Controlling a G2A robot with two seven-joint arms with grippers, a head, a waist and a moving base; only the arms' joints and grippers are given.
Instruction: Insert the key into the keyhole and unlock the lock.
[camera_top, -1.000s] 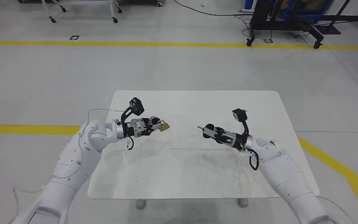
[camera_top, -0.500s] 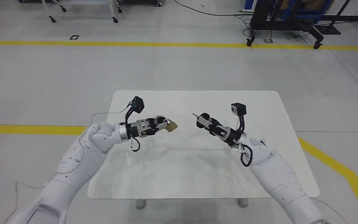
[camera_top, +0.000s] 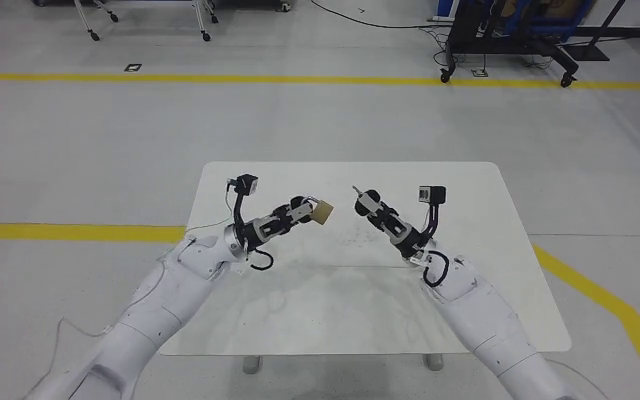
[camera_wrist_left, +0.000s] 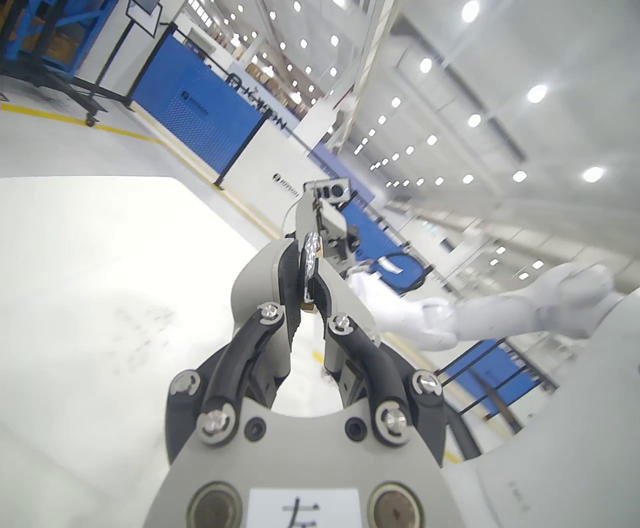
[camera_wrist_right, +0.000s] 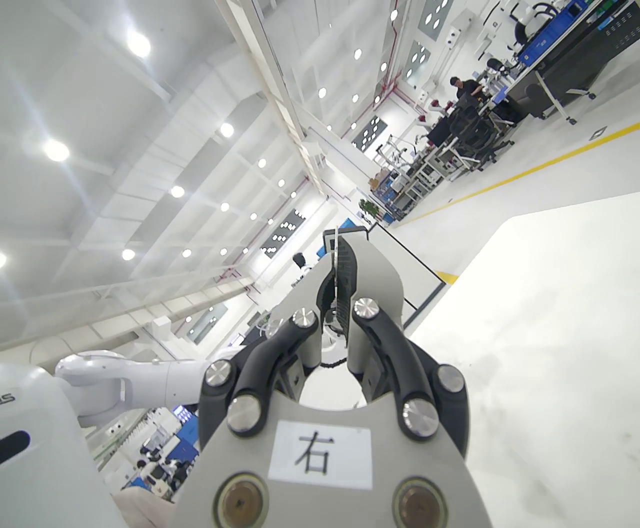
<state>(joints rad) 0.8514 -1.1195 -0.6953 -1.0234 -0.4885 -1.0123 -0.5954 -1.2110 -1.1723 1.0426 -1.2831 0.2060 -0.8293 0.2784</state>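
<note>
In the top view my left gripper (camera_top: 305, 213) is shut on a brass padlock (camera_top: 321, 211) and holds it above the middle of the white table (camera_top: 470, 300). My right gripper (camera_top: 366, 203) is shut on a small silver key (camera_top: 356, 190), whose tip points up and away just right of the padlock, with a small gap between them. In the left wrist view the left gripper (camera_wrist_left: 306, 262) pinches the padlock (camera_wrist_left: 310, 246), with the right gripper farther off behind it. In the right wrist view the key (camera_wrist_right: 336, 236) shows as a thin blade sticking out of the right gripper (camera_wrist_right: 336, 262).
The table top below both arms is bare white with faint scuff marks (camera_top: 350, 238). Yellow floor lines (camera_top: 300, 78) run beyond the table and along both sides. A dark wheeled frame (camera_top: 510, 45) stands far off at the back right.
Both arms have lifted and swung toward the table's far side. The padlock moved right and the key moved up, so they now sit closer together.
</note>
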